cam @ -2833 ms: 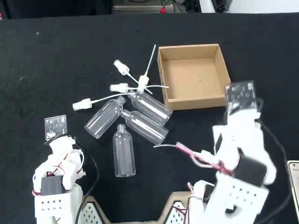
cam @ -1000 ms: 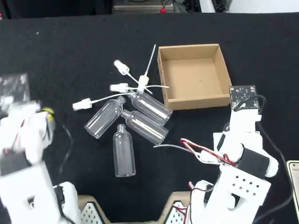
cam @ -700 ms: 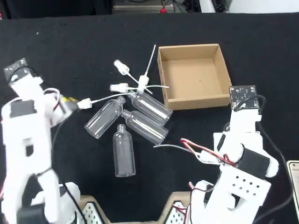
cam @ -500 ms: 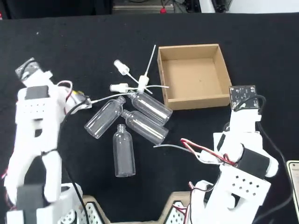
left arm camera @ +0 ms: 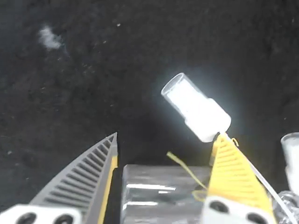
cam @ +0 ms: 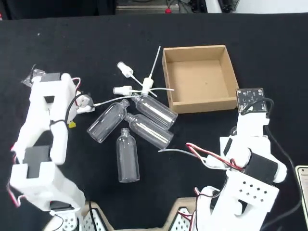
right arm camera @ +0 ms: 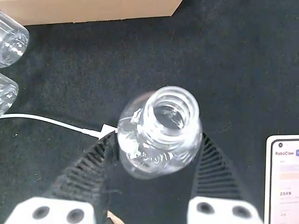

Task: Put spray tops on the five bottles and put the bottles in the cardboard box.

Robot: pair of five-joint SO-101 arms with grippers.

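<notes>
Box: your cardboard box (cam: 199,105) sits open-topped on the black table (cam: 72,43), with nothing inside it.
Left gripper: your left gripper (left arm camera: 167,136) stands well to the left of the box, low over the table. Its fingers are spread wide and grip nothing.
Spray top at left gripper: one white spray top (left arm camera: 196,108) lies on the table with its collar end touching the tip of the yellow finger. Its thin tube runs from there toward the box.
Right gripper: your right gripper (right arm camera: 158,137) is just in front of the box's near right corner. Its fingers are closed on a clear bottle (right arm camera: 159,130), which stands upright with its open mouth uncapped.
Loose bottles: four bottles (cam: 149,131) lie on their sides in a cluster off the box's near left corner, none capped. One of them (cam: 154,109) lies just beside that corner.
Loose spray tops: three spray tops (cam: 122,90) lie beside the box's left wall, beyond the bottles.
Other: a phone (right arm camera: 282,172) lies in front of the box, to the right of the right gripper.
</notes>
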